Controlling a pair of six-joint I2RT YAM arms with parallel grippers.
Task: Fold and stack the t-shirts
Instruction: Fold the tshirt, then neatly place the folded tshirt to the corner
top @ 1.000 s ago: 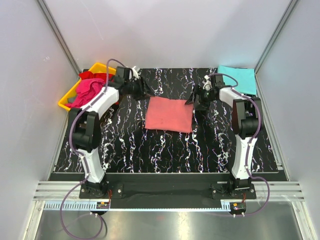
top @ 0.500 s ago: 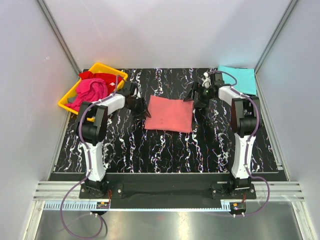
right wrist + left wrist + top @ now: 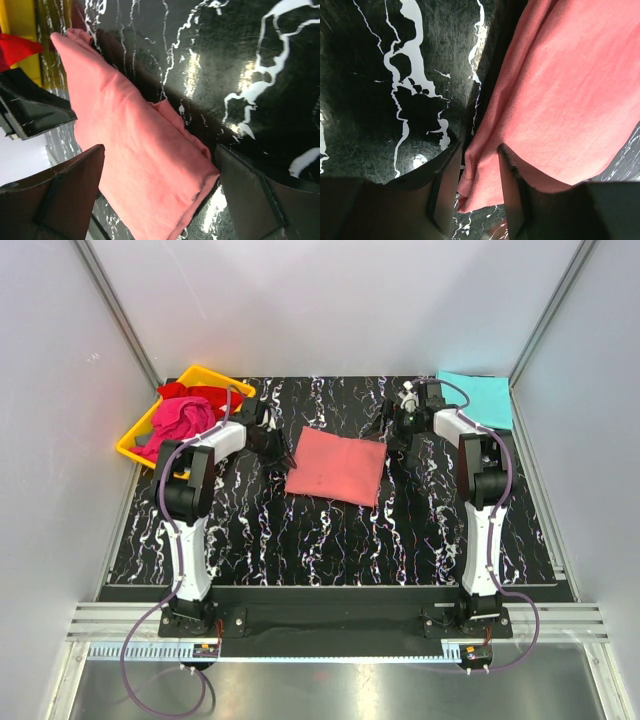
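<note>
The salmon-pink t-shirt lies folded in a rectangle mid-table. My left gripper is at its far left corner; in the left wrist view the jaws are closing on that corner's cloth. My right gripper is at the far right corner; in the right wrist view it is wide open, straddling the corner. The turquoise t-shirt lies flat at the far right. The magenta t-shirt and the red t-shirt are bunched in the tray.
The yellow plastic tray stands at the far left corner, partly off the black marbled table. Grey walls close in the left, right and back sides. The tray's yellow wall also shows in the right wrist view.
My left gripper came down at the pink shirt's far left corner and is closing on it. The right gripper shifted slightly at the far right corner. The shirt shifted a little.
</note>
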